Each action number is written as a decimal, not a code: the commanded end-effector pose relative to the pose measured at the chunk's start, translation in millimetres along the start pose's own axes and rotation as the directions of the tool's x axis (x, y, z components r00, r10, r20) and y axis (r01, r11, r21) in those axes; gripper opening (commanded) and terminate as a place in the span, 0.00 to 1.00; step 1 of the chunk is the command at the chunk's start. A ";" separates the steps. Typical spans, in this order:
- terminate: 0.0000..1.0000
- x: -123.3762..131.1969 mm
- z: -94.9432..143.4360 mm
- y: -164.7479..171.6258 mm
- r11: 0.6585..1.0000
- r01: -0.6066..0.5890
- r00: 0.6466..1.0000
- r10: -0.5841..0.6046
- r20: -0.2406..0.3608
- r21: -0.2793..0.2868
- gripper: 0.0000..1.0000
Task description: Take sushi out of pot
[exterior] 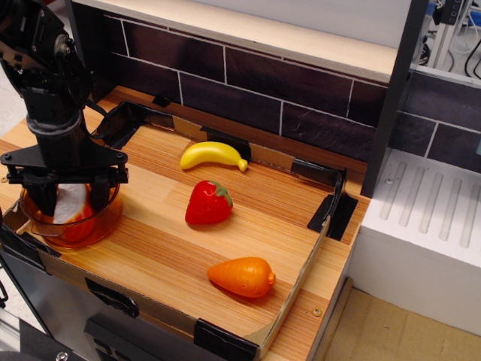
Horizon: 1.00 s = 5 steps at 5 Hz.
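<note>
Sushi [71, 203] sits in the pot [94, 226] at the worktop's [248, 218] front-left corner, straddled by your spread claw [69, 197]; close squarely on its white body, then lift straight up past the rim.

sushi [71, 203] in pot [101, 222], strawberry [208, 203] right, banana [212, 155] behind

Readable text: none on any surface.
Labels, brands: none legible.
Numbers, signs: none legible.
</note>
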<state>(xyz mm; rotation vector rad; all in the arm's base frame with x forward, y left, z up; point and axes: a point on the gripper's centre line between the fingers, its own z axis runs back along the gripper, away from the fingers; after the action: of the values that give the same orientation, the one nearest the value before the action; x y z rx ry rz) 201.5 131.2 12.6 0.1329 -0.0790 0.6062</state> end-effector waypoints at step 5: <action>0.00 54.4 99.9 -15.6 0.988 -0.077 0.997 0.079 0.010 -0.137 0.00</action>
<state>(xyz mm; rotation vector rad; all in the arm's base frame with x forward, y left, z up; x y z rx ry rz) 252.7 130.2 100.9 -0.0055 -0.0895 0.6658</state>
